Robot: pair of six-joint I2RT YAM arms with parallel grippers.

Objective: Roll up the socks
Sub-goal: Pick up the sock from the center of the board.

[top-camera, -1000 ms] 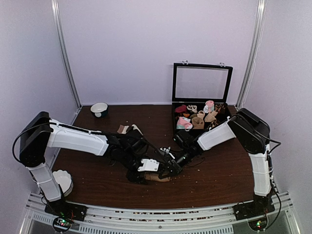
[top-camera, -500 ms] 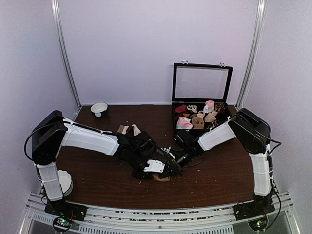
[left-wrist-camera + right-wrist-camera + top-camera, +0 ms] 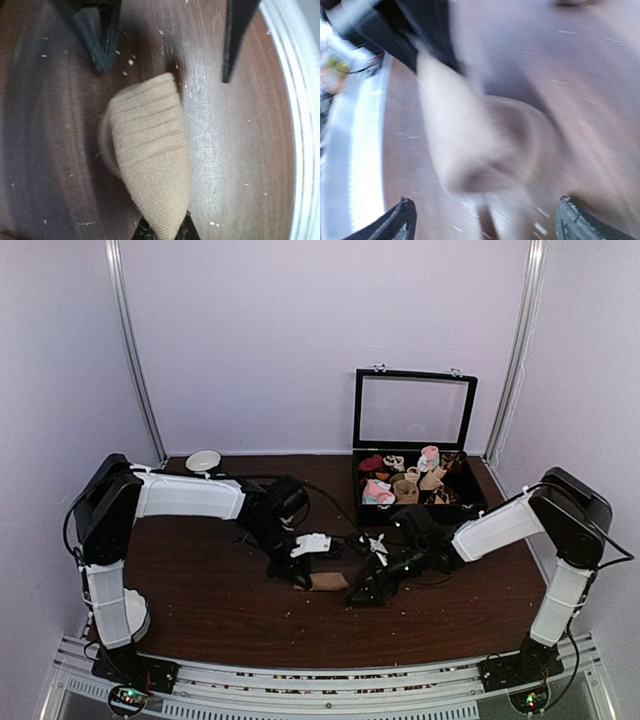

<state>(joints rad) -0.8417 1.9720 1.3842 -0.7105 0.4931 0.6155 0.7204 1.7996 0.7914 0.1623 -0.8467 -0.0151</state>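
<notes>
Socks lie part-rolled, pinched in your left hand; your right hand gapes open, seemingly clear. Next: regrip and finish rolling.

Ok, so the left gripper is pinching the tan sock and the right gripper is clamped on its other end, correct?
Not quite. The left gripper is pinching the sock, but the right gripper is open, not clamped on the other end. The right wrist view shows its fingers spread wide apart.
</notes>
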